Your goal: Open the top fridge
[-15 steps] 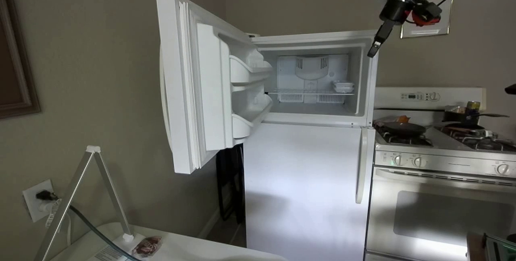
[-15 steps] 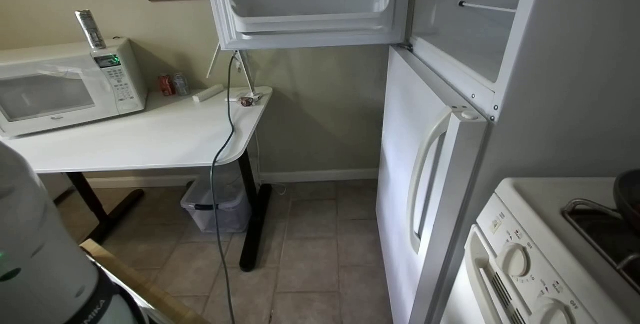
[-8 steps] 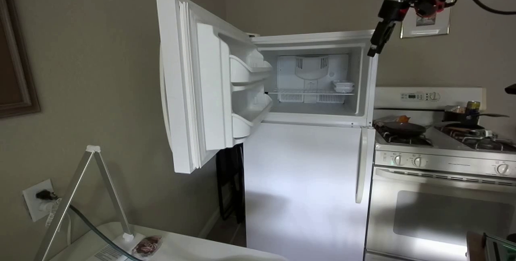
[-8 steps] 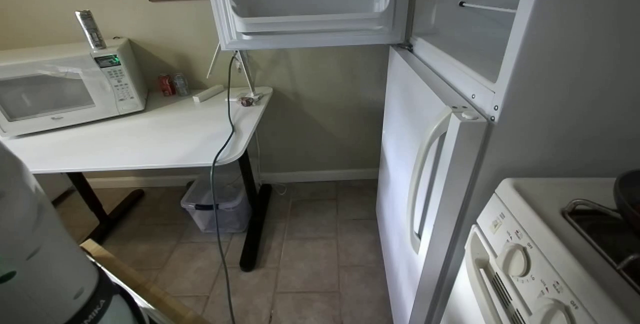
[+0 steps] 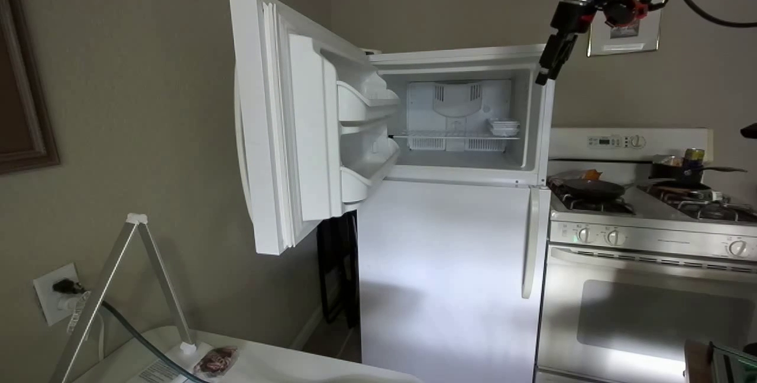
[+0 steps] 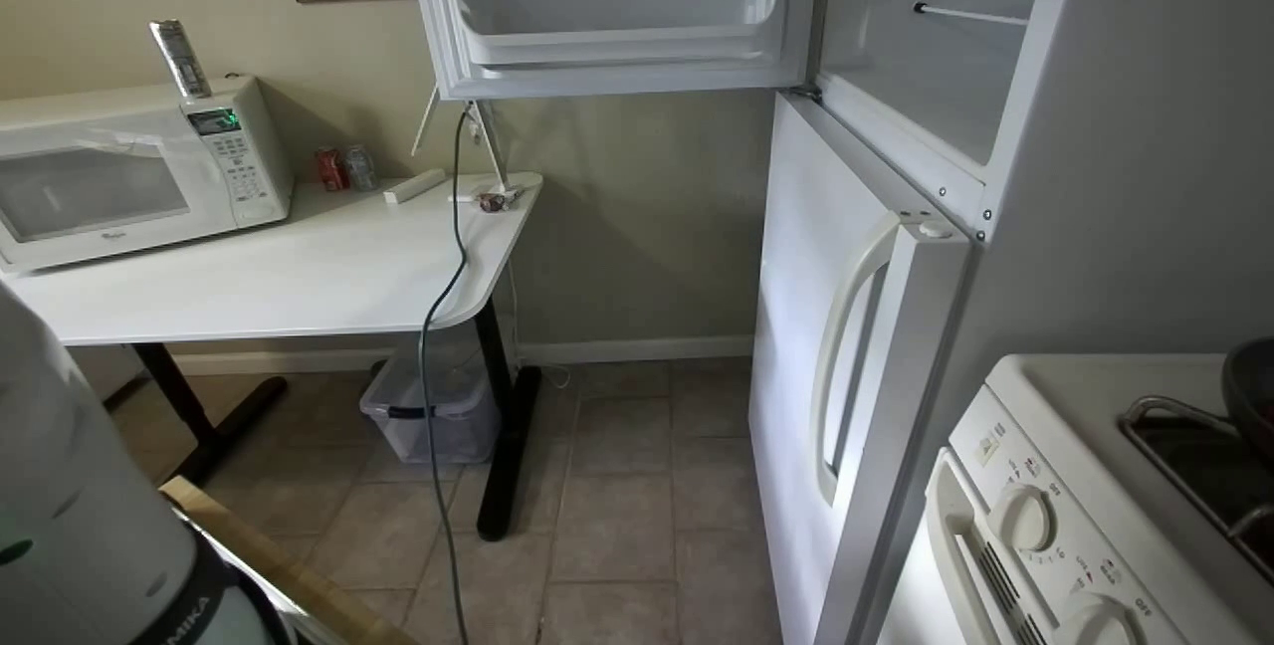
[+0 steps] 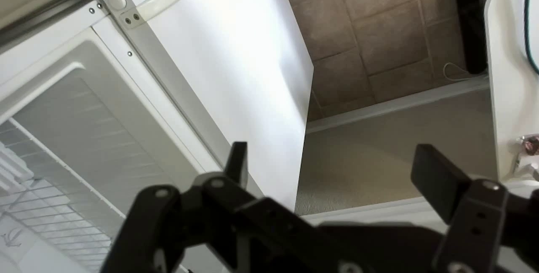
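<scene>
The top fridge (image 5: 461, 57) stands open in both exterior views. Its white door (image 5: 310, 135) is swung wide to the side, showing empty inner shelves; the door also shows in an exterior view (image 6: 627, 76). The door's long handle (image 5: 241, 152) shows edge-on at its outer face. The open compartment holds a wire shelf with small white containers (image 5: 503, 127). My gripper (image 5: 545, 74) hangs high near the compartment's upper right front edge, apart from the door. In the wrist view the gripper (image 7: 330, 153) has its fingers spread wide with nothing between them.
The lower fridge door (image 5: 443, 265) is shut, with its handle (image 5: 530, 244) near the stove. The stove (image 5: 639, 229) carries pans (image 5: 593, 189). A white table (image 6: 299, 277) holds a microwave (image 6: 139, 167), cans and a metal stand. A cable (image 6: 443, 297) hangs off the table.
My gripper has turned about its wrist and shifted slightly left. The fridge door has not moved.
</scene>
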Robot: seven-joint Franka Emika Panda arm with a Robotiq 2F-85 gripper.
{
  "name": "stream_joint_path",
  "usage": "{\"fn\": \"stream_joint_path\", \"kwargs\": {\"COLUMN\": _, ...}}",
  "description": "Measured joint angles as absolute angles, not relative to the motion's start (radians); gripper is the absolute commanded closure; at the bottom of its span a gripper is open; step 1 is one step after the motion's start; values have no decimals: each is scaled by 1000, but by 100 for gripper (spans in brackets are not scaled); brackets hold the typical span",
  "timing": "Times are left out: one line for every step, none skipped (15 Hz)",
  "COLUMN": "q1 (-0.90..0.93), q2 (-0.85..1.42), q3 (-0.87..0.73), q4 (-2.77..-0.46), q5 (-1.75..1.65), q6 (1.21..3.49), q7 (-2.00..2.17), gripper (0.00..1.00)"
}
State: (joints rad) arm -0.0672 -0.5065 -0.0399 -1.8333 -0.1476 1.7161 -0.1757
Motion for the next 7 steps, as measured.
{"fn": "stream_joint_path", "kwargs": {"q1": -67, "q2": -507, "q3": -41, "q4": -1834, "q5": -148, "q6": 1742, "q7": -175, "gripper": 0}}
{"fn": "stream_joint_path", "kwargs": {"q1": -67, "q2": -506, "q3": -42, "q4": -1833, "q5": -148, "q6": 1748, "q7": -176, "gripper": 0}}
{"fn": "stream_joint_path", "kwargs": {"q1": -67, "q2": -506, "q3": -42, "q4": -1833, "q5": -148, "q6": 1748, "q7": -176, "gripper": 0}}
{"fn": "stream_joint_path", "kwargs": {"q1": -67, "q2": -506, "q3": -42, "q4": -1833, "q5": -148, "q6": 1748, "q7": -176, "gripper": 0}}
{"fn": "stream_joint_path", "kwargs": {"q1": -67, "q2": -505, "q3": -42, "q4": -1833, "q5": -148, "q6": 1748, "q7": -176, "gripper": 0}}
{"fn": "stream_joint_path", "kwargs": {"q1": -67, "q2": -505, "q3": -42, "q4": -1833, "q5": -148, "q6": 1748, "q7": -176, "gripper": 0}}
{"fn": "stream_joint_path", "kwargs": {"q1": -67, "q2": -505, "q3": -42, "q4": -1833, "q5": -148, "q6": 1748, "q7": -176, "gripper": 0}}
